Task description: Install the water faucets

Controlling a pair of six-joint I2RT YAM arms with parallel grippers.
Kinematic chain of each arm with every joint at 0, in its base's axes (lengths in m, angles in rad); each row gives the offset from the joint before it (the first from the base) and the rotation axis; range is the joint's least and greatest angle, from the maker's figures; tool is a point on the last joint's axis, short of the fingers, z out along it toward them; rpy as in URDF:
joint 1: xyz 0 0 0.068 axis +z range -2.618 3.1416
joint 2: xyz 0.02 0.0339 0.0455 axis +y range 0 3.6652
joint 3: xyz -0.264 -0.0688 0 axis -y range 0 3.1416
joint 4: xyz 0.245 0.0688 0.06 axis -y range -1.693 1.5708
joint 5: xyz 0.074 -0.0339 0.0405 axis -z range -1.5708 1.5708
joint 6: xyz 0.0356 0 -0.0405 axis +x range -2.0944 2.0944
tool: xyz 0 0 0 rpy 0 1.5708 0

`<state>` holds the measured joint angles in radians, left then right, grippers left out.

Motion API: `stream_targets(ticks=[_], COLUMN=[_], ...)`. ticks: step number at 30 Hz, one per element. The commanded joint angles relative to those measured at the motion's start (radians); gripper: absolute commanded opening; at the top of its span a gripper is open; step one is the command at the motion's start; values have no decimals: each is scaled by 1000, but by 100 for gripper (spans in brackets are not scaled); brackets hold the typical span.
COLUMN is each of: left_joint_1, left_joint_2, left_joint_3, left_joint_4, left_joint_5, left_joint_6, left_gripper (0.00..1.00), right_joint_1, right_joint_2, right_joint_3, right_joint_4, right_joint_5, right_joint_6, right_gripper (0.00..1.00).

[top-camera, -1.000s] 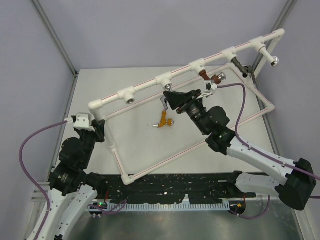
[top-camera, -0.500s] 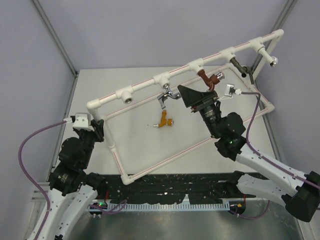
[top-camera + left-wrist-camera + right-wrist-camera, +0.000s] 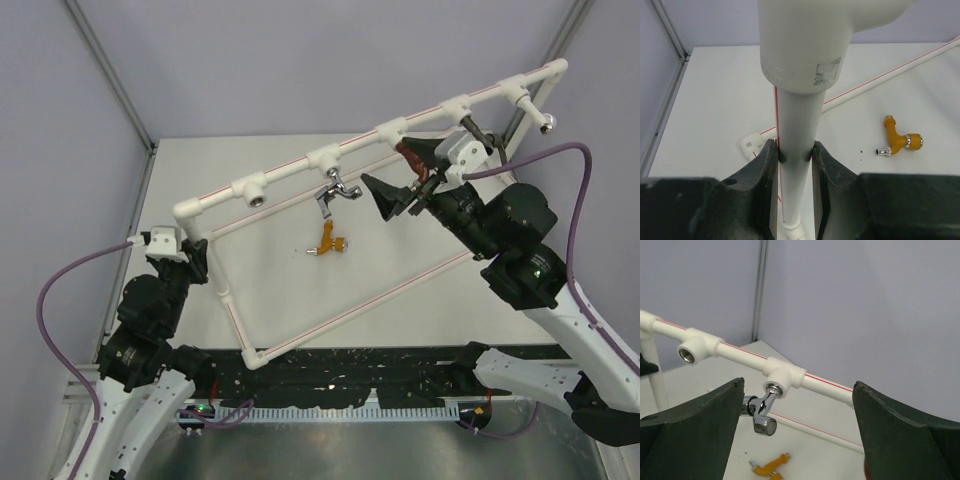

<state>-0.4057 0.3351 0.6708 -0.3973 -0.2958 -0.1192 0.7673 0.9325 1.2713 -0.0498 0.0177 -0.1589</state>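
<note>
The left gripper (image 3: 795,157) is pressed onto the upright post of the white pipe frame (image 3: 797,100), and that clamp should hold firm so the frame cannot twist during threading. The orange-yellow faucet (image 3: 328,240) lies loose on the table (image 3: 270,270) inside the frame, below the chrome faucet (image 3: 762,412) hanging from its tee socket (image 3: 784,377). The right gripper (image 3: 799,382), spread wide and empty near the chrome faucet, would best pinch the orange-yellow one by its body, threaded end free.

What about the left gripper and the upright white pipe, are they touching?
Touching. The left wrist view shows the left gripper shut on the upright white pipe, both fingers pressed against its sides, no gap.
</note>
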Motion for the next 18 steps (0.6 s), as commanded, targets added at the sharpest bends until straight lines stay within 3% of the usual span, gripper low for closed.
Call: stream_targets(ticks=[1, 9, 15, 18], left_joint_1=[-7, -7, -7, -8], left_joint_2=[22, 24, 22, 24], left_joint_3=[-5, -5, -5, -5], left_joint_4=[-75, -77, -78, -78], left_joint_5=[44, 35, 35, 34], left_joint_6=[-11, -11, -11, -11], left_gripper=[0, 0, 0, 0], right_joint_1=[47, 283, 375, 382], right_joint_2=[58, 132, 170, 192], right_joint_3=[148, 177, 74, 25], right_joint_4=[-369, -504, -320, -214], right_joint_5=[-70, 235, 488, 530], right_joint_6=[-506, -899, -1154, -1284], right_gripper=[93, 96, 95, 95])
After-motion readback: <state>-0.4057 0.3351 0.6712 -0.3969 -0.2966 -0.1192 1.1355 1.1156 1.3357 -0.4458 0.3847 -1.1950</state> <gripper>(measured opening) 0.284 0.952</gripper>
